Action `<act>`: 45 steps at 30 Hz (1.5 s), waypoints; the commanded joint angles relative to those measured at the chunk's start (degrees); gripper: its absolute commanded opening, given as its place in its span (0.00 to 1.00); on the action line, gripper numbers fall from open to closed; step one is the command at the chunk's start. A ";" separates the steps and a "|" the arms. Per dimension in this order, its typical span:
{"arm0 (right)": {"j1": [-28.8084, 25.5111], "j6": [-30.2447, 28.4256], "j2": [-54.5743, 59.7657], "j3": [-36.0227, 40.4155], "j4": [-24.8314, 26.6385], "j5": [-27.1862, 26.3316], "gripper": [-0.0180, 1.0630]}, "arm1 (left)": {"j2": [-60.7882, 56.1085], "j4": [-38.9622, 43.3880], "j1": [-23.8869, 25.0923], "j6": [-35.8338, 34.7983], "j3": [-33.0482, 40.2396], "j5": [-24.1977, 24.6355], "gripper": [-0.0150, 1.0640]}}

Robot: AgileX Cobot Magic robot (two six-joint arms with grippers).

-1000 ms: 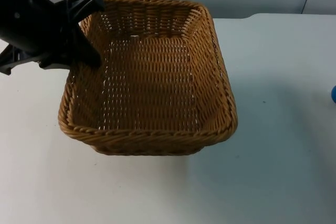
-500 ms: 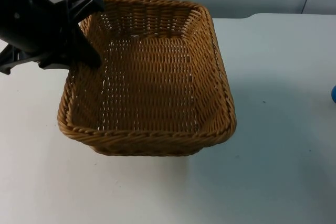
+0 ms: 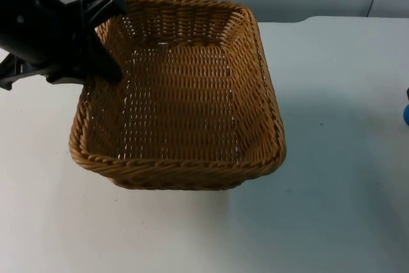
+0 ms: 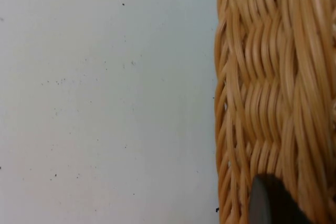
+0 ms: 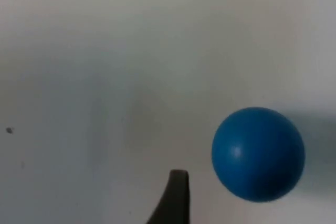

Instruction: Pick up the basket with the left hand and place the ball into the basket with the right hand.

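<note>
Top view shows the wicker basket [image 3: 179,94] on the white table [image 3: 332,209], left gripper [image 3: 105,36] clamped on its far-left rim; a lift is not evident. The blue ball [image 5: 258,153] lies well right of the basket, unpicked. Right gripper hovers just beside it; I cannot tell its finger state.

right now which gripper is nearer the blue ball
Right. The right gripper hangs just above the blue ball at the table's right edge. The left gripper is far across, clamped on the basket's far left rim.
</note>
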 commanded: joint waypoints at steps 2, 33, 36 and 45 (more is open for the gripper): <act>0.40 0.75 1.93 -1.65 -0.46 -1.12 0.73 | -0.78 -0.80 0.21 0.15 0.08 -0.04 0.01; 3.41 6.00 7.93 -4.01 -2.98 -4.86 0.47 | 0.15 -0.69 0.21 0.24 0.08 -0.08 0.01; 3.41 6.30 7.93 -4.01 -3.34 -4.90 0.30 | 0.15 -0.69 0.21 0.24 0.08 -0.08 0.01; 3.41 6.54 6.03 -4.14 -3.34 -3.61 0.01 | 0.15 -0.69 0.21 0.12 0.08 0.81 0.01</act>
